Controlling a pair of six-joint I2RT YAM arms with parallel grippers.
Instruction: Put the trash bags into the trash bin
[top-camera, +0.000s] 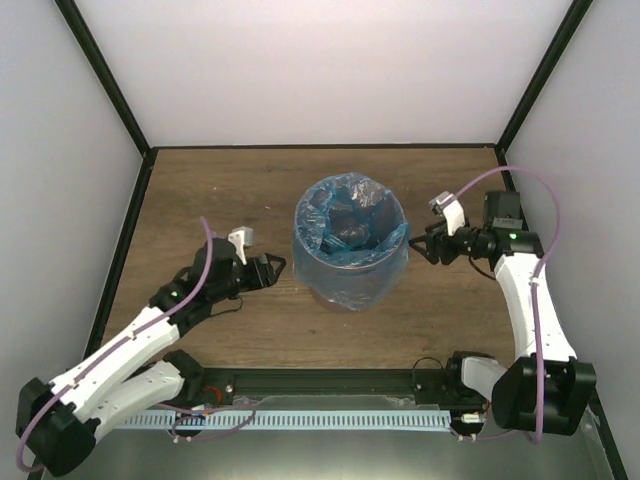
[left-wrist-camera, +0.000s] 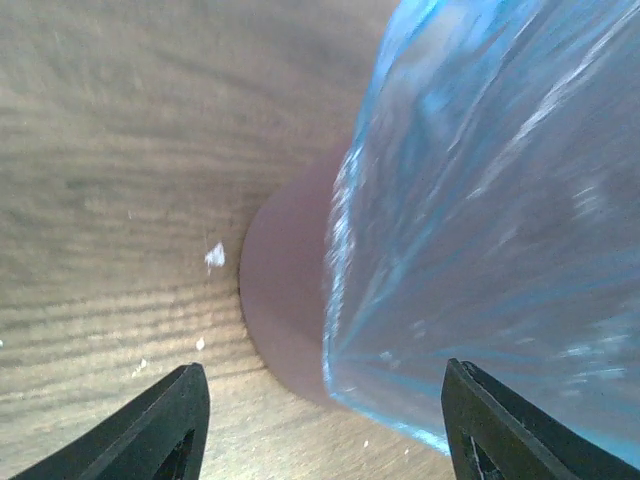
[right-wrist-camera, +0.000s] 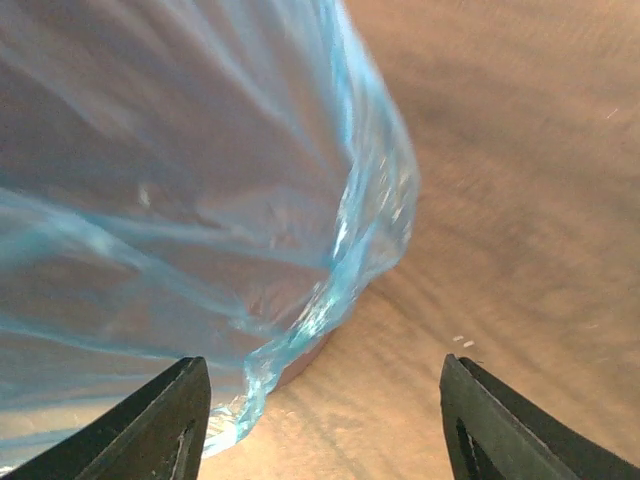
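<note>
Where the desk (top-camera: 200, 190) is seen from above, the trash bin (left-wrist-camera: 285, 310) stands upright at its middle, between the 2 arms. The trash bags (top-camera: 348, 225) are already in it as 1 light-blue liner: the crinkled plastic fills the mouth, folds over the rim and hangs down the outer wall. In the left wrist view the hem ends above the base, so a band of bare mauve bin shows against the wood.

The left tool (top-camera: 278, 267) sits low just left of the bin, pointing at its wall. Its jaws are spread wide with nothing between them, and the bag's hem lies just ahead of the right jaw. Whether it touches the plastic cannot be told.

The right tool (top-camera: 420, 246) sits just right of the bin near the rim, also pointing inward. Its jaws stand wide apart and hold nothing; a loose fold of the blue plastic hangs ahead of its left jaw, with bare desk on the right
</note>
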